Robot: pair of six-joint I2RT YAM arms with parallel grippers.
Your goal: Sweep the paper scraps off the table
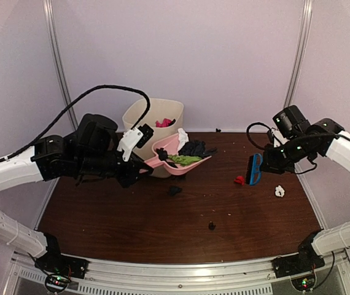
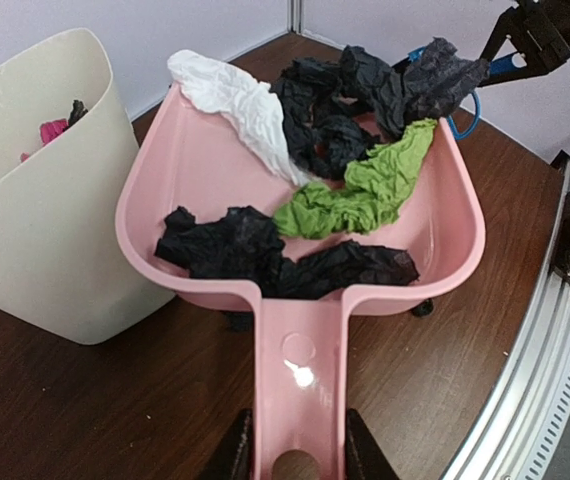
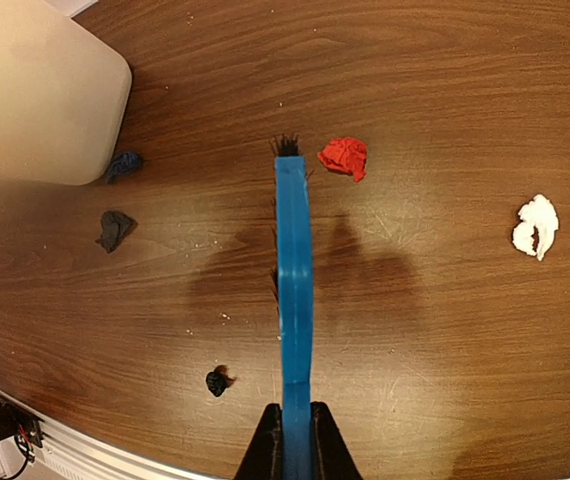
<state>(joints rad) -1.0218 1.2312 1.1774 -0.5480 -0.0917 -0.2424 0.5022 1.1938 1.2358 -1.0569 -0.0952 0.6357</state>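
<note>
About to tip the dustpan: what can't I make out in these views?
- Bin fill: top, left wrist; its wall hides all but top scraps.
- Brush bristles: right wrist; blue back covers most.
- Left gripper: left wrist; bottom edge cuts it off.
- Table under dustpan: top; dustpan covers it.

Dark wood-grain desk point(image 1: 132, 215). Lying crumpled on it: red wad point(image 1: 240, 180) and white wad point(image 1: 279, 191) at 3 o'clock; black wad point(image 1: 174, 190) near centre; smaller black wad point(image 1: 212, 225) at 5 o'clock.

A robotics lab test cell: plain pale walls point(image 1: 224, 61) framed by an aluminium post point(image 1: 56, 61) at upper left, a wood-grain desk point(image 1: 132, 221), and 2 robot arms point(image 1: 12, 172) bolted to a metal rail point(image 1: 181, 268) along the bottom edge.
</note>
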